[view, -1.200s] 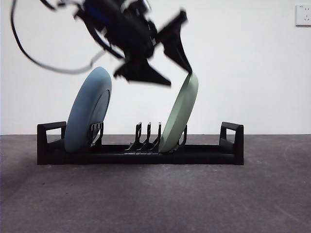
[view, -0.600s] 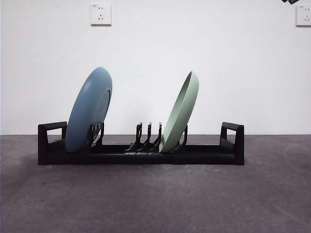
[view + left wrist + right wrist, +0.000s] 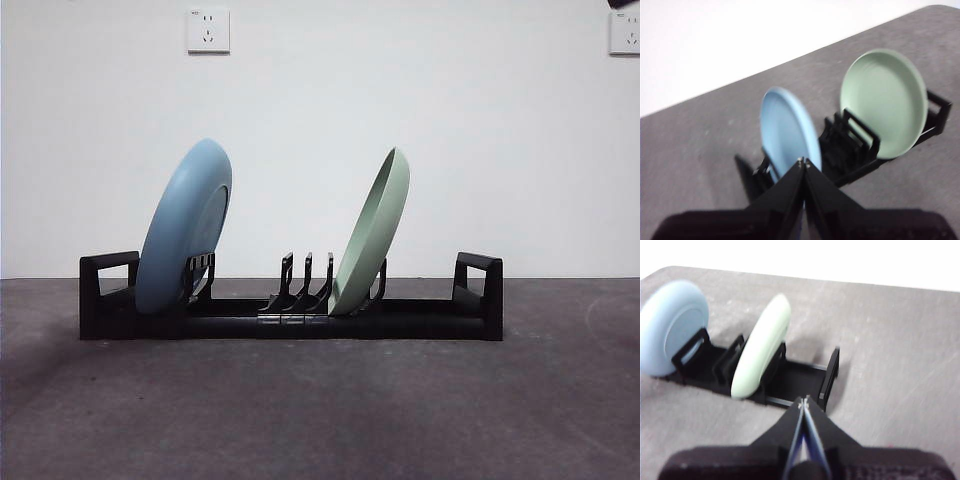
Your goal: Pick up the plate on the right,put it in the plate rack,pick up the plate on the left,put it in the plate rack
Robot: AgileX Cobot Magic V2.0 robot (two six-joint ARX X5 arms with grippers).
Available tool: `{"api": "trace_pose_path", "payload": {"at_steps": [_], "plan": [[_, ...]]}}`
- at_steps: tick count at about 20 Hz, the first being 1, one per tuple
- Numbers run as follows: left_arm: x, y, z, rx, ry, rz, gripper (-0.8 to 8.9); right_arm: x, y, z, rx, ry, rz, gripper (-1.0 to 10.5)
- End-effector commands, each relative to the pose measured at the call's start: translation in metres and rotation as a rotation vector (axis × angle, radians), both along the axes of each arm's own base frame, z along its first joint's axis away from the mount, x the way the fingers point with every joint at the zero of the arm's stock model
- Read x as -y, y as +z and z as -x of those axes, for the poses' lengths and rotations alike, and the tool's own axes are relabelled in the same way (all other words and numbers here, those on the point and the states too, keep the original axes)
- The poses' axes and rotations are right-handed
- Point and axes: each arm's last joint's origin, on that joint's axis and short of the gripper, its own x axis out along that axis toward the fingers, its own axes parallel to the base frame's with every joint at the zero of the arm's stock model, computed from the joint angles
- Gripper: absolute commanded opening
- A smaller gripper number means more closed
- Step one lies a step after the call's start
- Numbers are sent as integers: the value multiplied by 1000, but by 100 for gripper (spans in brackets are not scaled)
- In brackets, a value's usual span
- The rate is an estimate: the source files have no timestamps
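The long black plate rack (image 3: pixel 290 318) stands on the grey table with two plates leaning in it. A blue plate (image 3: pixel 183 228) rests at its left end and a pale green plate (image 3: pixel 372 232) right of the middle prongs. In the left wrist view the blue plate (image 3: pixel 787 134), green plate (image 3: pixel 885 102) and rack (image 3: pixel 850 150) lie well beyond my left gripper (image 3: pixel 803 162), which is shut and empty. In the right wrist view my right gripper (image 3: pixel 802 401) is also shut and empty, raised back from the rack (image 3: pixel 790 375), green plate (image 3: pixel 761 347) and blue plate (image 3: pixel 672 325).
A white wall with two power sockets (image 3: pixel 208 30) rises behind the table. Grey tabletop (image 3: pixel 320 410) spreads in front of the rack. A black arm tip (image 3: pixel 625 4) shows at the top right corner of the front view.
The arm that hung over the green plate a second ago has left the front view. Both plates stay where they were in the rack.
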Motion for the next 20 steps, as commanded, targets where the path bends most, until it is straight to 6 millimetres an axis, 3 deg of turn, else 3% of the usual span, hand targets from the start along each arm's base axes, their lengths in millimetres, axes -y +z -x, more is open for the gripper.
{"api": "trace_pose_path", "payload": {"at_steps": [1,4,7,12,20], "plan": [[-12,-33,17,-24,54,96,-8,3,-22,7,-10,-12,-31,-16],[-23,-54,33,-7,79,141,-8,6,-38,13,-12,-39,-19,-12],[-25,-52,36,12,72,160,-3,6,-42,9,-39,-107,-15,2],[-26,-59,37,-48,78,117,-3,2,-49,-4,-196,-292,-329,2],[-26,-61,38,-65,79,105,-3,1,-52,-7,-220,-298,-315,2]]}}
